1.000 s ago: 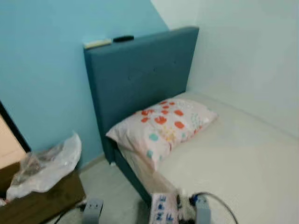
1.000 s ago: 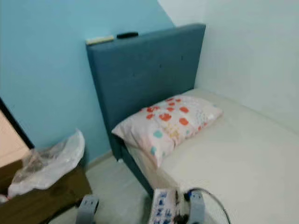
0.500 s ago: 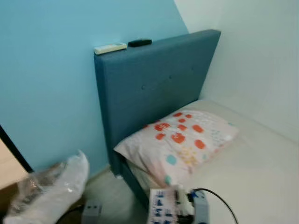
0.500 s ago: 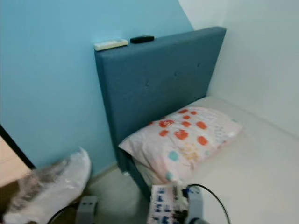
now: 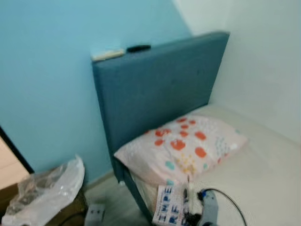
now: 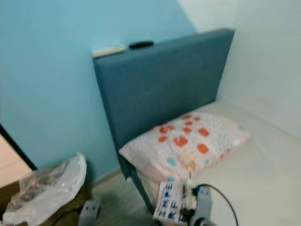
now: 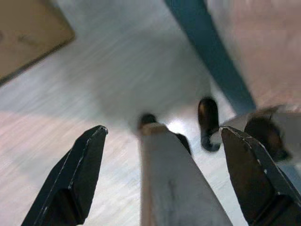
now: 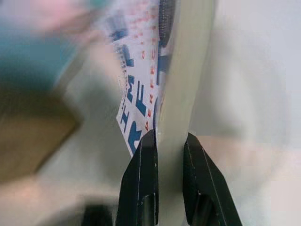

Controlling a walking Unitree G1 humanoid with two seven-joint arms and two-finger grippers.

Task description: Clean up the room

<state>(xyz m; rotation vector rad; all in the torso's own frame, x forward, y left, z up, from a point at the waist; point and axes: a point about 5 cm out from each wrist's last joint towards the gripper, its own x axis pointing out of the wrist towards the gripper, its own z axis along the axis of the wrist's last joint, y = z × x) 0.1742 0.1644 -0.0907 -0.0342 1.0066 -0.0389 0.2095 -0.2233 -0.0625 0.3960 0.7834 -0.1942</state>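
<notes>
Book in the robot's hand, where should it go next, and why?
Probably a short carry forward to set it down on the bed. The right gripper is shut on the book, which hangs at the bed's corner just short of the pillow. The left gripper is open over the floor, so it can't help yet.

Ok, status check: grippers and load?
Right gripper shut on book, by the pillow. Left gripper open over floor.
</notes>
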